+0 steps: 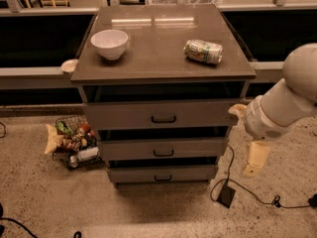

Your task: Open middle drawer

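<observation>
While the tool (256, 158) hangs low to the right of the desk (158, 66), touching nothing, it is fully open. The middle drawer (129, 148) sits between the top drawer (124, 116) and bottom drawer (133, 174), handle (163, 153) untouched. A bowl (109, 43) and a can (203, 51) rest on the desk, well apart.

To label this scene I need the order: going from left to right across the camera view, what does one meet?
Wire basket on the floor → white bowl → black handle of the middle drawer → can → gripper, hanging low at the right of the drawers.
</observation>
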`<state>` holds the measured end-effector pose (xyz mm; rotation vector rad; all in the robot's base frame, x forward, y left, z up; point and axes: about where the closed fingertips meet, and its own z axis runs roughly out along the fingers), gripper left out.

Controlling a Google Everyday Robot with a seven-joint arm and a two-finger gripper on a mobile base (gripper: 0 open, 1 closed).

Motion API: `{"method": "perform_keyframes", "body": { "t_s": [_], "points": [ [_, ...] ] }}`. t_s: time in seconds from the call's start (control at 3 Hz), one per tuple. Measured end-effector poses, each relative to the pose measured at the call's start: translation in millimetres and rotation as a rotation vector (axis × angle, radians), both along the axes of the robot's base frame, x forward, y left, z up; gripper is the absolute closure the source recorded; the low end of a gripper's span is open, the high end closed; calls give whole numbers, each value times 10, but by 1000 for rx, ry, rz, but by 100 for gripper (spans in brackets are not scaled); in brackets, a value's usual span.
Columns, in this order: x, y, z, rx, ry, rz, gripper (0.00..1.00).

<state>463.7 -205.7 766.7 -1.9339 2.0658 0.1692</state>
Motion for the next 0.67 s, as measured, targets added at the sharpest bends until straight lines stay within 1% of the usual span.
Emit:
{"method": "perform_keyframes", "body": {
  "t_s": [0.33,0.67],
  "points": [
    [132,139,-596,126,16,74,0],
    [128,138,-627,127,21,78,0]
  ]
}}
